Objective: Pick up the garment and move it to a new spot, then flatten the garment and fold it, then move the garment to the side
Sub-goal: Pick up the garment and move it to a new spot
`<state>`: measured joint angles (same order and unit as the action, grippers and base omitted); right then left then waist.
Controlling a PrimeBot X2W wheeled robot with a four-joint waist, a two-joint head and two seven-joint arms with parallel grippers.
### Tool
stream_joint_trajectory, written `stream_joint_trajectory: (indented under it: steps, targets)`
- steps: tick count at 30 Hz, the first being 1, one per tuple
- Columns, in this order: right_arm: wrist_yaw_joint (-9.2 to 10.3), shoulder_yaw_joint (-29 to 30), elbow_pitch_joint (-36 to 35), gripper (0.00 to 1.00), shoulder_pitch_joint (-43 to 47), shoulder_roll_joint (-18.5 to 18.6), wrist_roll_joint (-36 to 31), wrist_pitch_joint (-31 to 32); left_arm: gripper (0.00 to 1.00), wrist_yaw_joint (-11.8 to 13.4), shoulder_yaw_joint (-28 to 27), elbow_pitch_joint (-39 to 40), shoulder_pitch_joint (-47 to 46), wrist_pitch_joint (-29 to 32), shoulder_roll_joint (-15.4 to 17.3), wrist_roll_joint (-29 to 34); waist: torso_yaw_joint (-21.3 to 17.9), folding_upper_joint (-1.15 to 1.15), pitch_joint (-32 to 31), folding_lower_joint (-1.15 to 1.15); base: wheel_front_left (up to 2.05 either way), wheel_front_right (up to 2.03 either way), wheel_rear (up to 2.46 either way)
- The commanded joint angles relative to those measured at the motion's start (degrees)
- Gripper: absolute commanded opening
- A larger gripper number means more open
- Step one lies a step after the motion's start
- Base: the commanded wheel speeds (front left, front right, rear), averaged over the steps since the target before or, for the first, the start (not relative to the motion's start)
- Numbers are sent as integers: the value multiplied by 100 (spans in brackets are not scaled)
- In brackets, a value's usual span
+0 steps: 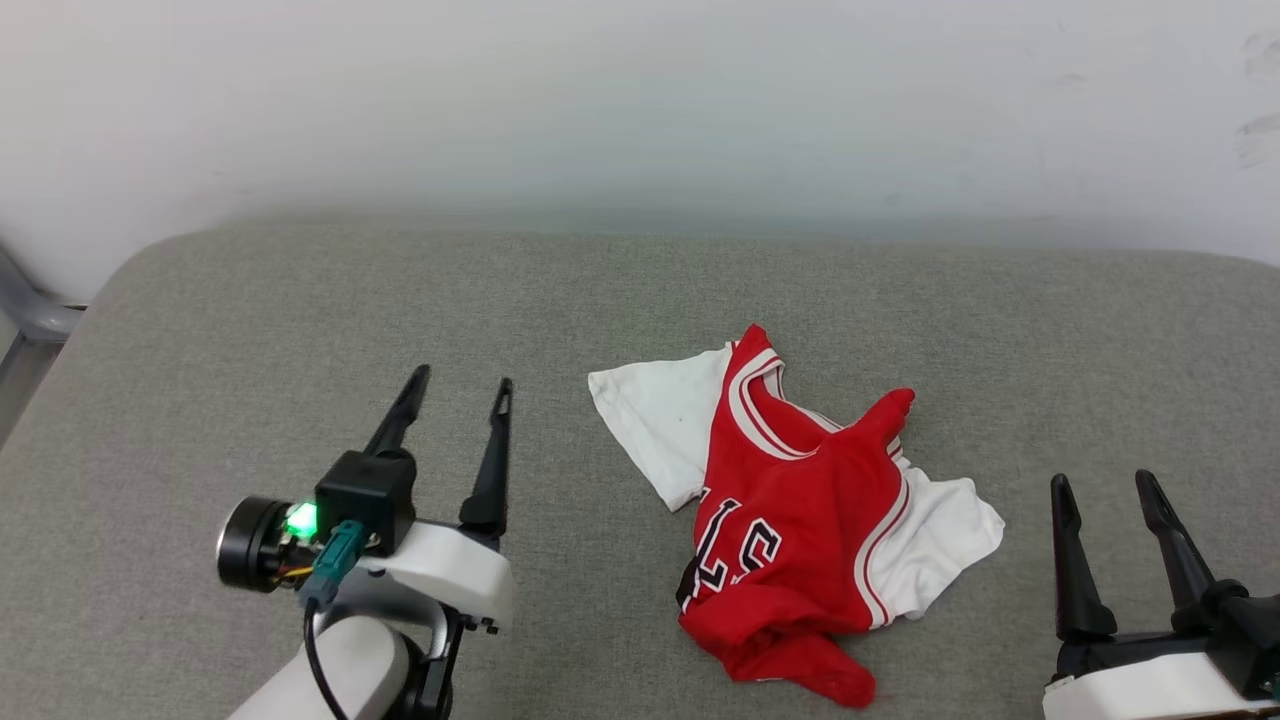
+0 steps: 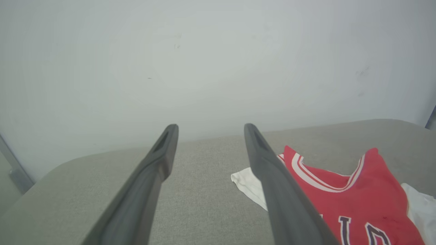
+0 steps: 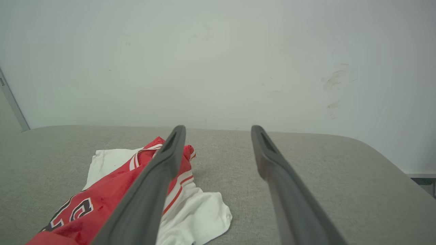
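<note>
Left end effector (image 1: 462, 377) spread, empty, right end effector (image 1: 1100, 478) spread, empty

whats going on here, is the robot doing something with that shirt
A two-armed robot is working over a grey padded surface where a red basketball jersey with white sleeves lies crumpled. Neither gripper holds it. The left gripper is open, off to the jersey's left, and the right gripper is open on its other side. The jersey is bunched up, not yet flattened or folded.

Garment (image 1: 800, 520): blk white-outlined lettering (image 1: 737, 543) on red front, partly crumpled under; no full word legible.
</note>
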<state>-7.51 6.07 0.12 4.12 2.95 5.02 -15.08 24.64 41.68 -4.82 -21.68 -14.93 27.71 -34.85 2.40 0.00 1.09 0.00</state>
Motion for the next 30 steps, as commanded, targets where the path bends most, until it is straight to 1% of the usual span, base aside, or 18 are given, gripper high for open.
stream_joint_trajectory:
  steps: [1, 3, 6, 9, 12, 14, 16, 20, 22, 24, 27, 28, 30]
  targets:
    - [4, -12, 18, 100, 65, -14, 31, -14, 100, 71, -172, 80, 254, -33, -53, 135, 28, 0, -14, 0, 0, 0, 0]
    - [4, -23, 37, 100, 66, -13, 36, -14, 100, 130, -547, 246, 547, -32, -119, 389, 52, 0, -26, 0, 0, 0, 0]
    - [4, -28, 68, 100, 60, -13, 76, -14, 100, 146, -1080, 411, 989, -33, -292, 725, 77, 0, -38, 0, 0, 0, 0]
    - [4, -42, 106, 100, 67, -13, 130, -15, 100, 46, -1541, 536, 1406, -32, -516, 1041, 92, 0, -59, 0, 0, 0, 0]
    - [4, -53, 135, 100, 82, -13, 153, -15, 100, -113, -1921, 619, 1763, -29, -742, 1375, 102, 0, -86, 0, 0, 0, 0]
    - [4, -69, 155, 100, 83, -14, 167, -14, 100, -232, -2082, 586, 1959, -28, -801, 1673, 104, 0, -105, 0, 0, 0, 0]
    - [4, -79, 176, 100, 86, -14, 200, -14, 100, -346, -2259, 599, 2119, -28, -986, 1817, 107, 0, -122, 0, 0, 0, 0]
    - [4, -108, 227, 100, 123, -14, 251, -14, 100, -607, -2624, 525, 2373, -29, -1196, 2050, 95, 0, -159, 0, 0, 0, 0]
    - [4, -122, 256, 100, 151, -14, 273, -14, 100, -718, -2792, 512, 2486, -29, -1361, 2112, 89, 0, -175, 0, 0, 0, 0]
    - [4, -140, 277, 100, 166, -14, 300, -14, 100, -851, -2949, 496, 2578, -29, -1441, 2242, 77, 0, -188, 0, 0, 0, 0]
    - [4, -148, 318, 100, 191, -14, 321, -14, 100, -1008, -3144, 474, 2686, -29, -1610, 2387, 68, 0, -209, 0, 0, 0, 0]
    - [4, -148, 318, 100, 191, -14, 321, -14, 100, -1008, -3144, 474, 2686, -29, -1610, 2387, 68, 0, -209, 0, 0, 0, 0]
    - [4, -142, 339, 100, 204, -14, 338, -14, 100, -1110, -3259, 446, 2743, -29, -1733, 2457, 64, 0, -217, 0, 0, 0, 0]
